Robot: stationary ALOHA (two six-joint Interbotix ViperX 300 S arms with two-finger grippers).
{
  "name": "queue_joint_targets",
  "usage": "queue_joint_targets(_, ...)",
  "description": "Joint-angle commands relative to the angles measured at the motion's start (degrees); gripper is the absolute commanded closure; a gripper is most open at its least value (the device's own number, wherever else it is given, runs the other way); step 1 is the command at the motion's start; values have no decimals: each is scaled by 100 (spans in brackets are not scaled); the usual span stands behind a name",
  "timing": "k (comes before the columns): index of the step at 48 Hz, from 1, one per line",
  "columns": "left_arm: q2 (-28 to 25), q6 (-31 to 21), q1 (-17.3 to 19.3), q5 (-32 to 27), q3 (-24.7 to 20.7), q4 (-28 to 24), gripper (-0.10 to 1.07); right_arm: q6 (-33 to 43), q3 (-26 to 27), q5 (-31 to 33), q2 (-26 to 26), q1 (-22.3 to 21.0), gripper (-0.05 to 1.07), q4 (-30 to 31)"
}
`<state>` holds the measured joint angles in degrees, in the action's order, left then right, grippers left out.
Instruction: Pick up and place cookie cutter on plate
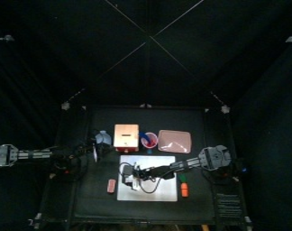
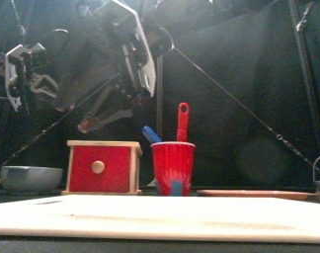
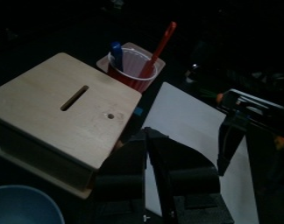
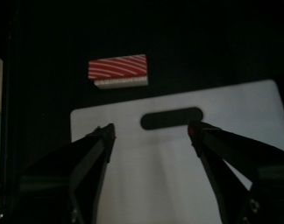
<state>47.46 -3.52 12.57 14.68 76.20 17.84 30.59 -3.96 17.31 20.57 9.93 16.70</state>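
The pale-pink plate [image 1: 177, 140] lies at the table's back right, and shows as a thin strip [image 2: 249, 194] in the front view. I cannot make out the cookie cutter in any view. My right gripper [image 4: 152, 144] hangs open over the white cutting board [image 4: 180, 166], with nothing between its jaws. From above, the right gripper [image 1: 142, 173] is over the board's left part. The left gripper [image 3: 151, 171] hangs by the tan box [image 3: 62, 105], jaws together and empty.
Along the back stand a blue-grey bowl [image 1: 103, 138], the tan box [image 1: 125, 136] and a red cup [image 1: 149, 139] holding utensils. A red striped block [image 4: 117, 72] lies off the board's left end. An orange-and-green piece [image 1: 185, 188] lies at the board's front right.
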Motion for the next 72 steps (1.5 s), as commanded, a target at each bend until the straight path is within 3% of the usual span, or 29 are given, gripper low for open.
queue_joint_targets(1, 0, 9, 88, 35, -70, 9, 54, 0, 404, -35, -53, 18, 0, 202)
queue_joint_targets(11, 0, 0, 281, 26, -70, 26, 54, 62, 1037, 167, 369, 26, -2, 633)
queue_joint_targets(20, -9, 9, 316, 18, -70, 114, 54, -9, 1916, 659, 923, 9, -2, -185)
queue_joint_targets(35, 0, 9, 316, 0, -70, 123, 54, -9, 3041, 1644, 1529, 9, -2, -369)
queue_joint_targets(72, 0, 18, 325, -9, 35, 114, 54, 9, 3516, 1687, 2180, -18, -2, -510)
